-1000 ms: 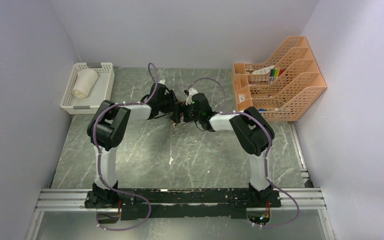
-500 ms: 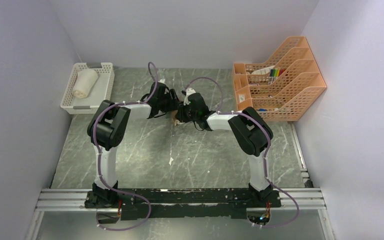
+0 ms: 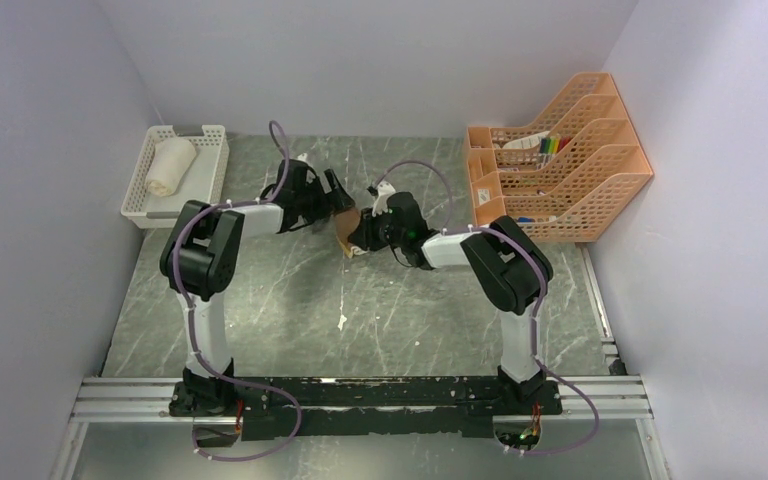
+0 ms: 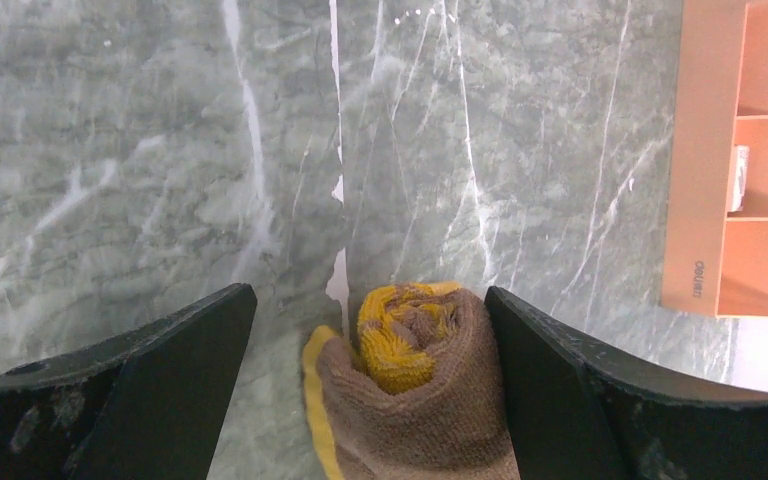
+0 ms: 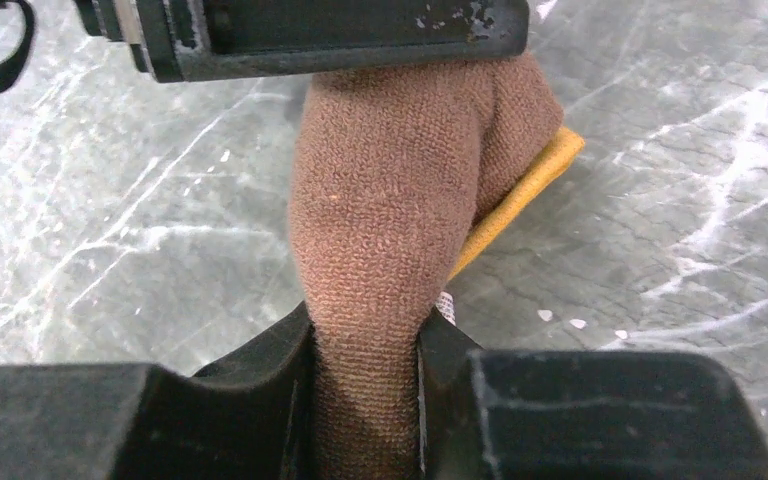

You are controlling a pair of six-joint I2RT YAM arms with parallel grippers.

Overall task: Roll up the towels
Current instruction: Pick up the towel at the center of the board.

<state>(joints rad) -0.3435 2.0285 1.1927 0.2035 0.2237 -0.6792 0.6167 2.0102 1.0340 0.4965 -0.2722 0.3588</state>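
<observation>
The brown towel (image 3: 344,232) is rolled up, its mustard-yellow side spiralling at the end (image 4: 410,345). My right gripper (image 5: 365,340) is shut on the roll (image 5: 390,200), which bulges out past the pinching fingers. My left gripper (image 4: 370,300) is open, with one finger (image 4: 160,380) well clear of the roll and the other (image 4: 580,390) close against its side. In the top view the left gripper (image 3: 328,203) and right gripper (image 3: 360,236) meet mid-table. The cream-white towel (image 3: 170,165) lies rolled in the white basket (image 3: 210,135).
The white basket sits at the far left corner against the wall. An orange file organiser (image 3: 560,150) with pens and papers stands at the far right, its edge showing in the left wrist view (image 4: 740,160). The table is grey marble (image 3: 360,310).
My left gripper has opened wide and moved slightly to the left, the brown roll still between its fingers. My right gripper has closed on the roll, which now shows between the two arms.
</observation>
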